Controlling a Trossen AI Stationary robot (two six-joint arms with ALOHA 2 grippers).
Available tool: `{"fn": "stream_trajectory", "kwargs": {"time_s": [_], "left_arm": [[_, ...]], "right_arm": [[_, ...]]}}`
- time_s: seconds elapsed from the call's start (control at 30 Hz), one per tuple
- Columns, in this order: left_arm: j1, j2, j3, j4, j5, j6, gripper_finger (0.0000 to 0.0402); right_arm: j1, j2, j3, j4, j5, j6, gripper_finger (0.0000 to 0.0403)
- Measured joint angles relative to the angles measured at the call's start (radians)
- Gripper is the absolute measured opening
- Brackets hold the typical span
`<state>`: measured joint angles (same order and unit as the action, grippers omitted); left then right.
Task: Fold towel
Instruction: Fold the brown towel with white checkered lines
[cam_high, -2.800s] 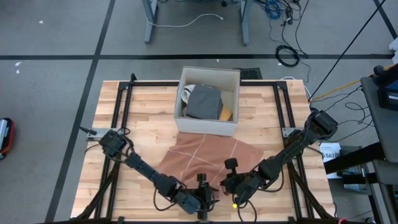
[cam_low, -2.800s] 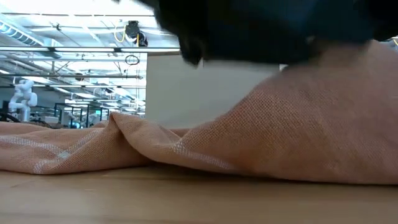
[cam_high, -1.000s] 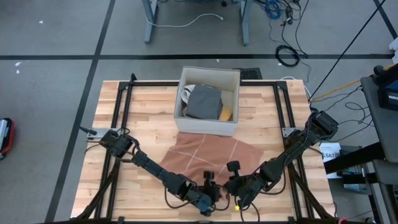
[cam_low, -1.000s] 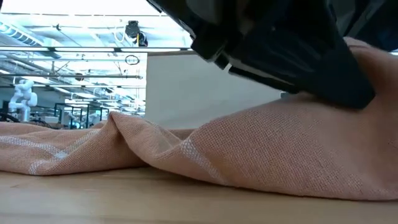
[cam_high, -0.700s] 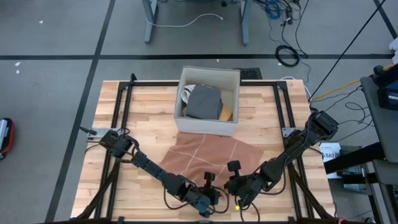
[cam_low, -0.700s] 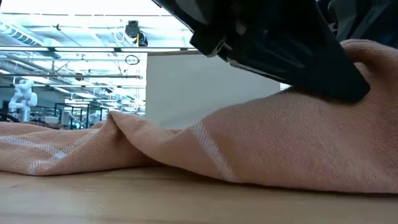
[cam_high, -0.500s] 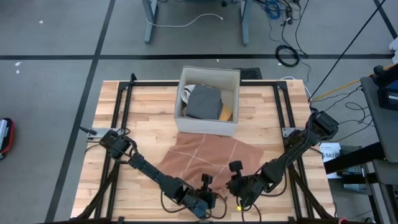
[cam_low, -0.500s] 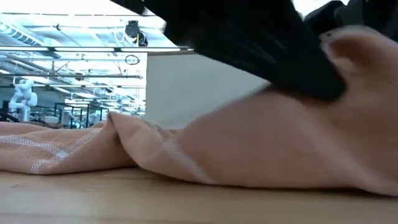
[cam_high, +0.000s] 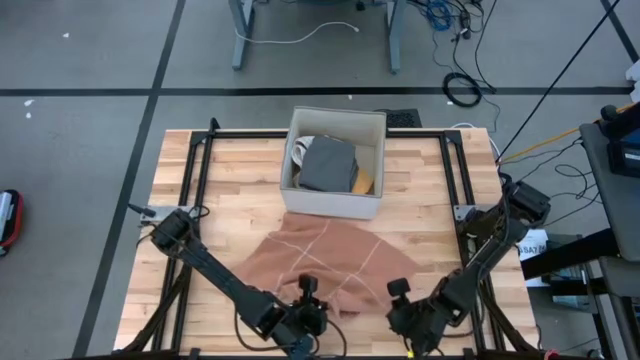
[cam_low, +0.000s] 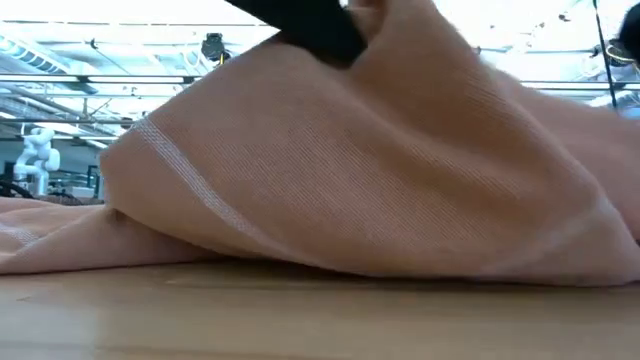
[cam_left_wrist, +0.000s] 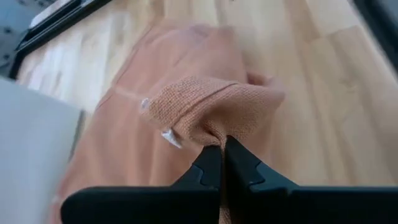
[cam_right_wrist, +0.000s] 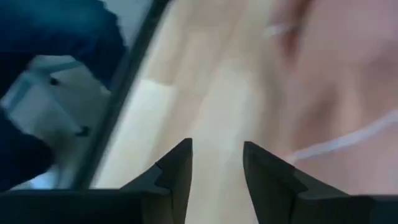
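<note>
left claw (cam_left_wrist: 222, 158) clamped on towel (cam_high: 330, 258) corner; right claw (cam_right_wrist: 216, 163) apart, empty

Orange towel (cam_high: 325, 262) with pale stripes, rumpled on wood; near corner bunched and lifted, pinched in left gripper (cam_left_wrist: 222, 149) (right gripper apart).

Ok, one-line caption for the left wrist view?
Left end effector shut on a bunched edge of the orange towel, lifting it above the wooden table.
</note>
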<state>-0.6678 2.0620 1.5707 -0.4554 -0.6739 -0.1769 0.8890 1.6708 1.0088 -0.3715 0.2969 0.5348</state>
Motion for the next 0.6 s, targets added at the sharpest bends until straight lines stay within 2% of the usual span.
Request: {"fn": "stream_trajectory", "kwargs": {"time_s": [0.17, 0.33, 0.43, 0.6], "left_arm": [[0.002, -0.008, 0.0, -0.078, -0.038, -0.058, 0.0001], [0.011, -0.008, 0.0, -0.083, -0.053, -0.06, 0.0001], [0.015, -0.01, 0.0, -0.08, -0.06, -0.058, 0.0001], [0.008, -0.011, 0.0, -0.075, -0.06, -0.059, 0.0]], "right_arm": [[0.059, 0.028, -0.001, 0.102, -0.02, 0.037, 0.0111], [0.059, 0.117, -0.002, 0.234, -0.012, 0.024, 0.0086], [0.035, 0.184, -0.002, 0.23, -0.005, 0.032, 0.0075], [-0.004, 0.224, 0.001, 0.156, 0.075, 0.1, 0.0065]]}}
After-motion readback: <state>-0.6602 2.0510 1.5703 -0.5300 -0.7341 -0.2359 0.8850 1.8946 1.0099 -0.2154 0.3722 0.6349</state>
